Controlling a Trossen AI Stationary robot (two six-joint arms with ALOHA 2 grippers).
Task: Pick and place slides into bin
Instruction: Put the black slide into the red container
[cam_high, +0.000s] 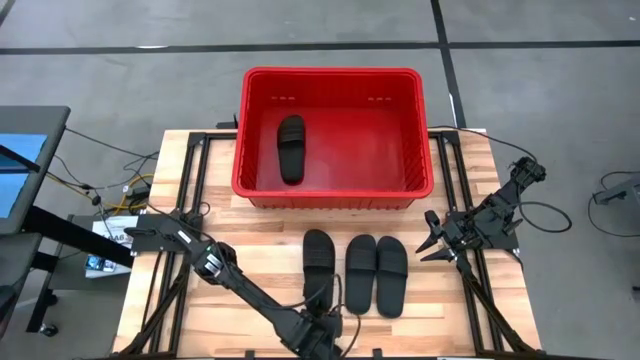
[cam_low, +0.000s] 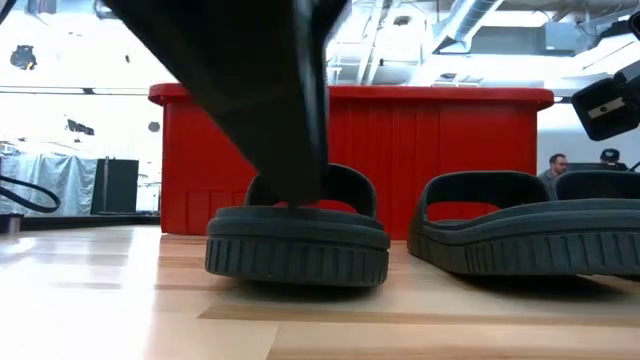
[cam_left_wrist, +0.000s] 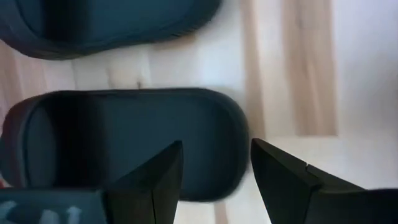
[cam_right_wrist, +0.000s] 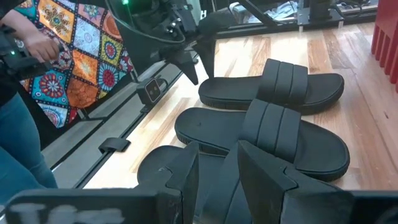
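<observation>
Three black slides lie side by side on the wooden table in front of the red bin (cam_high: 335, 73): left (cam_high: 318, 262), middle (cam_high: 360, 272), right (cam_high: 391, 275). One more slide (cam_high: 291, 148) rests sole-down on the bin's floor. My left gripper (cam_left_wrist: 216, 146) is open and points steeply down at the heel end of the left slide (cam_left_wrist: 124, 143). One finger is over the sole, the other past the heel's edge. My right gripper (cam_high: 430, 240) waits open at the table's right, clear of the slides. My left gripper comes from above at the left slide's heel end (cam_left_wrist: 230, 124), one finger (cam_left_wrist: 165, 171) over the sole and the other (cam_left_wrist: 273, 171) beyond the rim over bare wood. I cannot tell whether either finger touches the slide, which lies flat on the table.
The bin stands against the table's far edge. Bare wood lies left of the slides (cam_high: 230, 300) and right of them (cam_high: 450, 300). A person in jeans, with a patterned cloth beside them (cam_right_wrist: 37, 68), is beyond the table's near edge. Cables and a blue screen (cam_high: 20, 165) are off to the left.
</observation>
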